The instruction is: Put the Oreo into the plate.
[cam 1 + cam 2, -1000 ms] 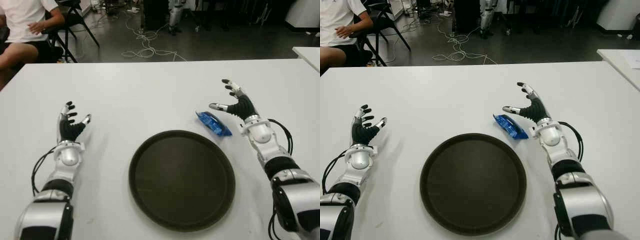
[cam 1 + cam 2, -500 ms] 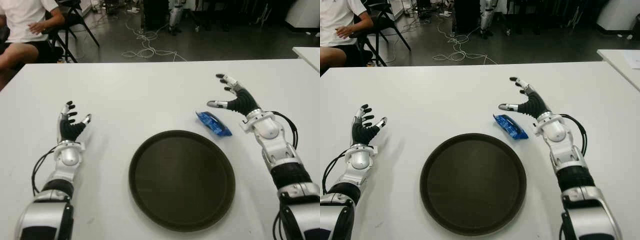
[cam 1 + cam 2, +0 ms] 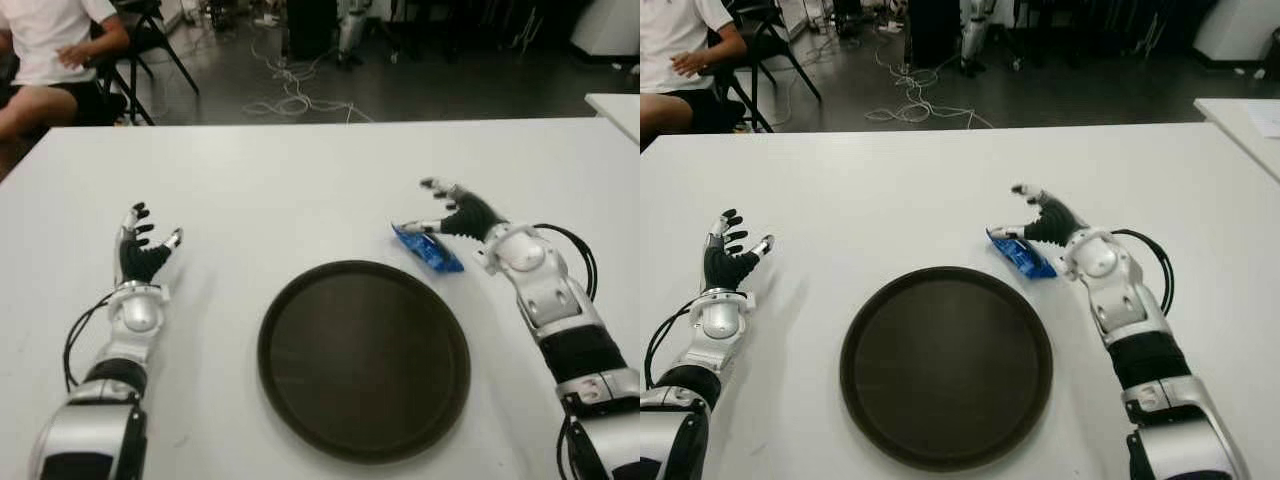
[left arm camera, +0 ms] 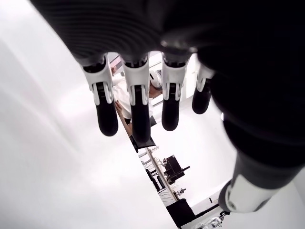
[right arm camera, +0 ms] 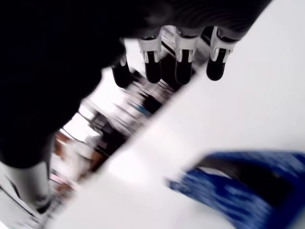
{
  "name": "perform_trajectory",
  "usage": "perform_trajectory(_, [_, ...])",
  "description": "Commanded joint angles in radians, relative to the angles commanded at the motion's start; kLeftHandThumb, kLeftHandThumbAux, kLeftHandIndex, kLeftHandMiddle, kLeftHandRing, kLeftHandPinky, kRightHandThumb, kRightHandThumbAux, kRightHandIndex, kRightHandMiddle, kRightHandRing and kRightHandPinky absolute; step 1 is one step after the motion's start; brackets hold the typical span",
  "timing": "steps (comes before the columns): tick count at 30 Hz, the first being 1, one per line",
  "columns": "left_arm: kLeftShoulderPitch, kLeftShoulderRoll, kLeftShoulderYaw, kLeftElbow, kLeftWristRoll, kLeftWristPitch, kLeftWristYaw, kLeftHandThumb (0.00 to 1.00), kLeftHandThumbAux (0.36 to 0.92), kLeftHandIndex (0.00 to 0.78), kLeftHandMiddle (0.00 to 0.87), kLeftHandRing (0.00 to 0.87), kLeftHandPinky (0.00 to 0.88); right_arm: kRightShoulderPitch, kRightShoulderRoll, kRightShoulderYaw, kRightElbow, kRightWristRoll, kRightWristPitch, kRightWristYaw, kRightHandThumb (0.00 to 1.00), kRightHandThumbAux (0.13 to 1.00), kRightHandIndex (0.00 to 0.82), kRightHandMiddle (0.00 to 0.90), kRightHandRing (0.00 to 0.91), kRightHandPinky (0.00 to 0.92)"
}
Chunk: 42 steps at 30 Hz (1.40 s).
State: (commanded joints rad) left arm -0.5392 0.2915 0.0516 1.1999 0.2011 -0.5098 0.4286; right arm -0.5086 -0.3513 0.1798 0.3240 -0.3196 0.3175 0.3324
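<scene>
We see a white table [image 3: 300, 170] filling most of what is before us. Beyond its far edge lies a dark floor with a tangle of light cables [image 3: 290, 95]. At the far corner, well beyond the left hand's side, a person [image 3: 45, 60] in a white shirt sits on a black folding chair [image 3: 150, 40]. Well off past the right hand's side, the corner of a second white table [image 3: 615, 108] shows. Dark furniture stands along the back, too dim to make out.
</scene>
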Motion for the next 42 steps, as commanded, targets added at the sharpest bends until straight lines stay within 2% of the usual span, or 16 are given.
perform_trajectory(8, [-0.001, -0.004, -0.001, 0.001, 0.006, 0.007, 0.018, 0.232, 0.721, 0.111, 0.176, 0.208, 0.256, -0.009, -0.006, 0.026, -0.024, -0.020, 0.076, 0.004, 0.000, 0.656, 0.048, 0.040, 0.003, 0.000])
perform_trajectory(19, [-0.001, -0.008, 0.010, 0.001, -0.011, -0.007, -0.002, 0.248, 0.718, 0.115, 0.179, 0.216, 0.282, -0.035, -0.009, 0.076, 0.029, -0.085, 0.068, -0.034, 0.000, 0.678, 0.026, 0.030, 0.001, 0.000])
perform_trajectory(23, [0.000, -0.008, 0.011, 0.000, -0.014, -0.010, -0.009, 0.244, 0.719, 0.112, 0.171, 0.202, 0.246, -0.038, -0.007, 0.089, 0.043, -0.104, 0.059, -0.052, 0.000, 0.686, 0.021, 0.037, 0.004, 0.000])
perform_trajectory(27, [0.000, -0.008, 0.013, 0.000, -0.018, -0.012, -0.017, 0.241, 0.713, 0.110, 0.170, 0.196, 0.249, -0.037, -0.001, 0.098, 0.048, -0.124, 0.053, -0.078, 0.000, 0.685, 0.014, 0.035, 0.013, 0.000])
perform_trajectory(42, [0.003, -0.002, 0.006, -0.001, -0.010, -0.018, -0.024, 0.213, 0.708, 0.106, 0.173, 0.199, 0.248, -0.049, 0.007, 0.127, 0.067, -0.174, 0.093, -0.093, 0.000, 0.679, 0.005, 0.031, 0.001, 0.000])
